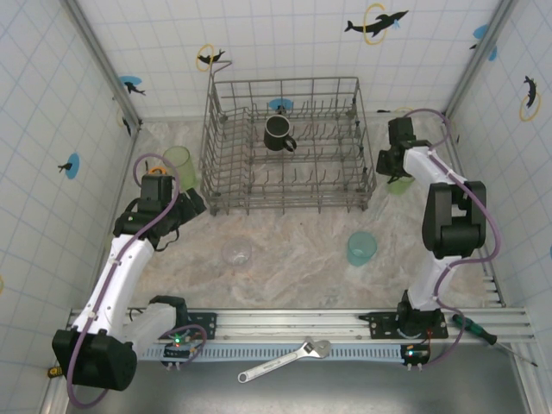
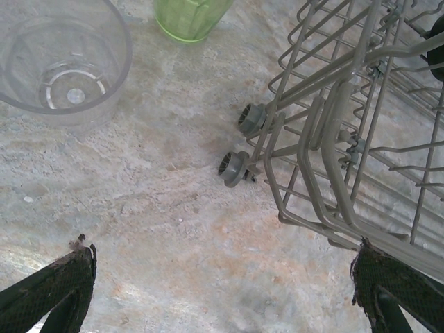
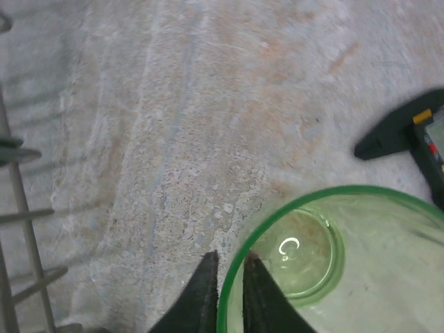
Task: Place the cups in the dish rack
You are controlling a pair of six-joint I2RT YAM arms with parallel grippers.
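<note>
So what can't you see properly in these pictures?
Right wrist view: the right green cup runs off the bottom and right edges. A dark thing at the right edge is cut off, so I can't name it.
Top view: that cup is mostly hidden under the right arm.
Left wrist view: the clear cup and left green cup are cut by the top edge. The mug is a sliver behind rack wires.

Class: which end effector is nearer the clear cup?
Left. The left end effector hangs just left of the clear cup; the right end effector grips a green cup right of the rack.
</note>
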